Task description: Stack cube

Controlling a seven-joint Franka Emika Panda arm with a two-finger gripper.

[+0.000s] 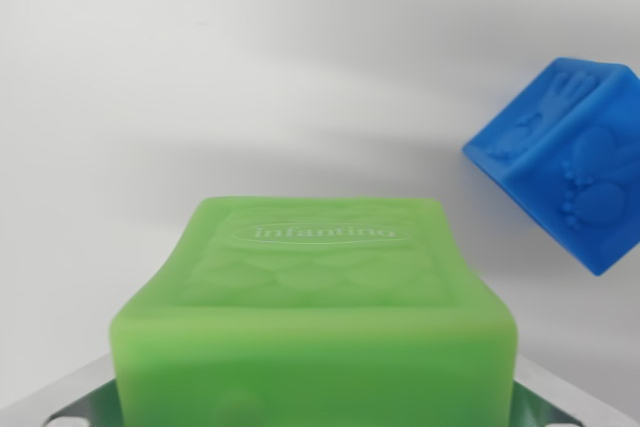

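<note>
A soft green cube [315, 297] with "infantino" embossed on its top face fills the lower middle of the wrist view. It sits between my gripper's [315, 412] two metal fingers, whose tips [70, 397] show at the bottom corners. The cube's sides bow inward, so the gripper is shut on it. A blue cube [570, 162] with raised patterns lies on the white surface at the wrist view's right, turned corner-on and partly cut off by the frame edge. It is apart from the green cube and farther from the camera.
A plain white surface [250, 67] stretches behind and around both cubes, with soft shadows across it. Nothing else shows.
</note>
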